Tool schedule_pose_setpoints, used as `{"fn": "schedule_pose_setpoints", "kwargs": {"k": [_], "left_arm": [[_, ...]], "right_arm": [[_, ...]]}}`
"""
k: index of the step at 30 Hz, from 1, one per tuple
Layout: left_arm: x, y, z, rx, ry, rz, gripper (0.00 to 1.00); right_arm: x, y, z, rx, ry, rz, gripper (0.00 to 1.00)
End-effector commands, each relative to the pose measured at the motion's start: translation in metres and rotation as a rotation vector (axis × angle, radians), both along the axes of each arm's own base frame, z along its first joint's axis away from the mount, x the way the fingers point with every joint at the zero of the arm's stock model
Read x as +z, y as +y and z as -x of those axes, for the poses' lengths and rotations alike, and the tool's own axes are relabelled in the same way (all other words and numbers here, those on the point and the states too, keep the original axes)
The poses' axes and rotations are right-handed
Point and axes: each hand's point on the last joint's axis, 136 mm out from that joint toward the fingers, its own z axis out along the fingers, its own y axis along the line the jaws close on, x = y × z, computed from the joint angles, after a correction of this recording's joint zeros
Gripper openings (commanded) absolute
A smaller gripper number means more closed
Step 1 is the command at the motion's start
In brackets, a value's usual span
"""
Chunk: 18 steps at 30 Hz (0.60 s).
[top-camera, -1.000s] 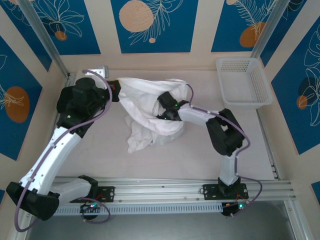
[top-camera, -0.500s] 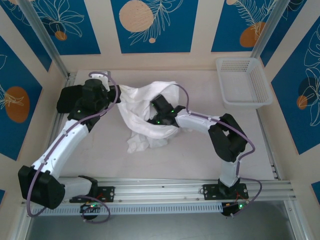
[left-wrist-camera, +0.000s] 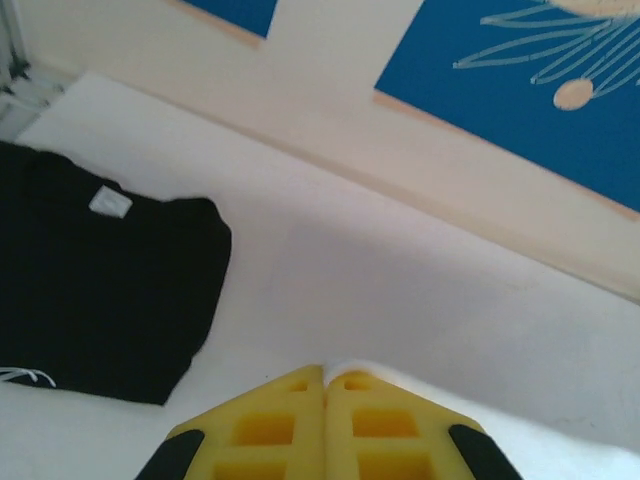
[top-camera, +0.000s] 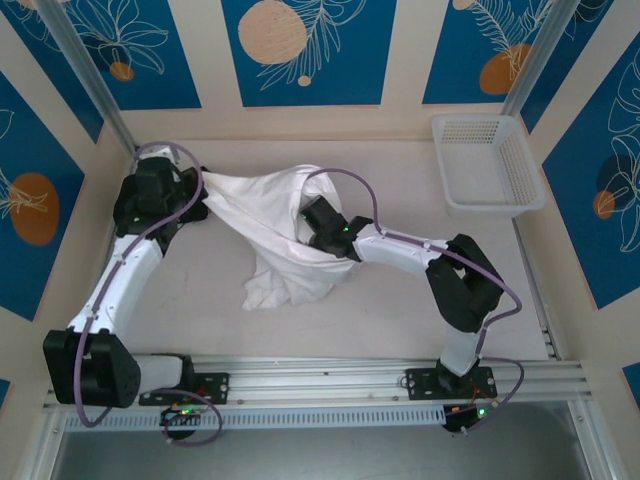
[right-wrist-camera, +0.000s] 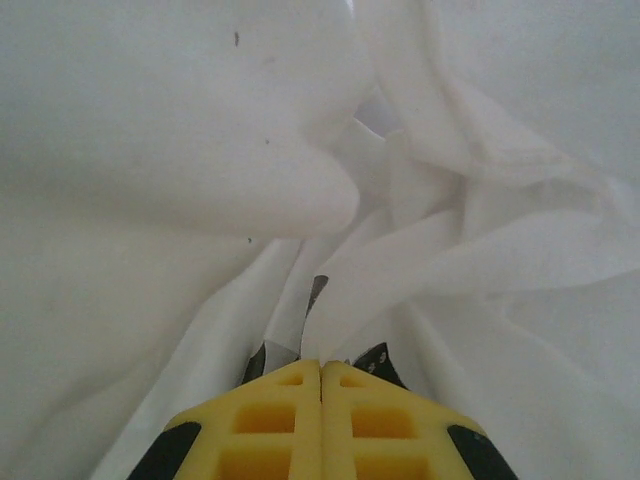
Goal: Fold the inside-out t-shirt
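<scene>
A white mesh basket (top-camera: 527, 165) sits at the far right corner of a pale table (top-camera: 400, 290), and everything else is placed from it. Well to the left of the basket, around the middle of the table, lies the inside-out t-shirt (top-camera: 275, 235), plain white and heavily wrinkled. Part of it is lifted and stretched, and its lower end trails in a crumpled bunch toward the near edge.

The left gripper (top-camera: 200, 185) is at the point of the shirt farthest from the basket, with the cloth drawn into a taut peak at its tip. In the left wrist view its yellow fingers (left-wrist-camera: 290, 430) are pressed together with a thin edge of white fabric caught at their tips.

The right gripper (top-camera: 308, 218) is nearer the basket, buried in the middle of the shirt. In the right wrist view its fingers (right-wrist-camera: 285, 430) are closed flat against each other, with folds of cloth gathered into the pinch.

The left wrist view also shows a black folded garment (left-wrist-camera: 90, 280) lying flat on the table. Where it lies from the basket cannot be told.
</scene>
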Motion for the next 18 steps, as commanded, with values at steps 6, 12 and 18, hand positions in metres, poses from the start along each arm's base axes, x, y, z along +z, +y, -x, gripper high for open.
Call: {"fn": "schedule_pose_setpoints", "kwargs": {"k": [6,12,18], "left_arm": [[-0.022,-0.032,-0.007,-0.127,0.047,-0.037,0.00],[-0.043,0.037,0.002,0.115,0.067,-0.033,0.00],[-0.078,-0.001,0.004,-0.025,0.108,0.003,0.00]], "right_arm": [[0.026,0.029,-0.015,0.027,-0.145,0.007,0.00],[0.064,-0.002,-0.021,-0.039,-0.192,-0.090,0.00],[0.128,0.019,-0.004,0.054,-0.153,-0.438,0.00]]}}
